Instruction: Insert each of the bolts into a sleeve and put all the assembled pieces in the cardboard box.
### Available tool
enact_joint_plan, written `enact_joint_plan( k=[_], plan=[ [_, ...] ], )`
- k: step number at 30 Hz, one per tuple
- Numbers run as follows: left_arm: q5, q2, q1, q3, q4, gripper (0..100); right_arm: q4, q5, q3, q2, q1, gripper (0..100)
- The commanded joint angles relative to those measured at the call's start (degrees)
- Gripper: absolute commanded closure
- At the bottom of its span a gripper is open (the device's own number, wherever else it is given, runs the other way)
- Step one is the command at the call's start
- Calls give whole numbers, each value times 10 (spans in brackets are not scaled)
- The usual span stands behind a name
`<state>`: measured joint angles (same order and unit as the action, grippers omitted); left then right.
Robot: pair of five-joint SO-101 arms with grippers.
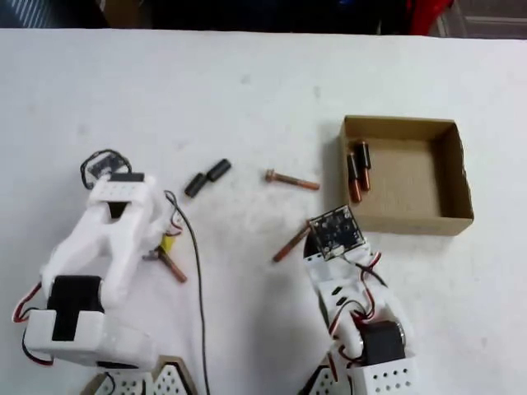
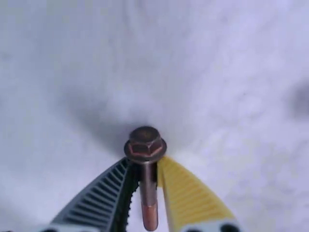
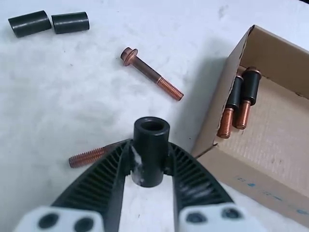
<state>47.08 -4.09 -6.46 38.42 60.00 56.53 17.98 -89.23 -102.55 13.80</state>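
- Your left jaws, one grey and one yellow, are clamped on the shank of a copper bolt (image 2: 145,145). Its hex head sticks out just past the tips, and its threaded end points back toward the wrist.
- From above, that held bolt (image 1: 173,266) pokes out slanted beside the left arm, low over the white surface (image 1: 247,99).
- Your right jaws are clamped on a black sleeve (image 3: 151,133). It stands upright between the two ribbed black faces, with its open bore facing up and its top clear of the tips.
- A second bolt (image 3: 91,155) lies on the surface just beside the right jaws. Its threaded end shows and the rest runs behind one jaw, so you cannot tell whether they touch. From above, this bolt (image 1: 290,244) lies slanted next to the right wrist.
- A third bolt (image 1: 292,180) lies flat farther out, between the two arms and well apart from both sets of jaws.
- Two loose black sleeves (image 1: 218,170) (image 1: 195,184) lie nearly end to end beyond the left arm.
- The cardboard box (image 1: 457,181) sits just beyond the right arm, open side up.
- Two assembled pieces (image 3: 239,104) rest side by side in the box, close to the wall nearest the loose bolts.
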Motion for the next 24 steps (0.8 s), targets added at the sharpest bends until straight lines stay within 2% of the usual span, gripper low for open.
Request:
enact_joint_plan(
  k=[1,9,12,15,24],
  plan=[
    [-67,-1,-15,-10,-66,976,-16,6,5,-6,-3,981],
    [-402,0,-15,-32,-66,976,-16,6,5,-6,-3,981],
    [-497,0,-15,-47,-66,977,-16,6,5,-6,-3,981],
    [-551,0,-15,-50,-65,977,-16,6,5,-6,-3,981],
    [-623,-2,0,-50,-37,977,-16,6,5,-6,-3,981]
  ],
)
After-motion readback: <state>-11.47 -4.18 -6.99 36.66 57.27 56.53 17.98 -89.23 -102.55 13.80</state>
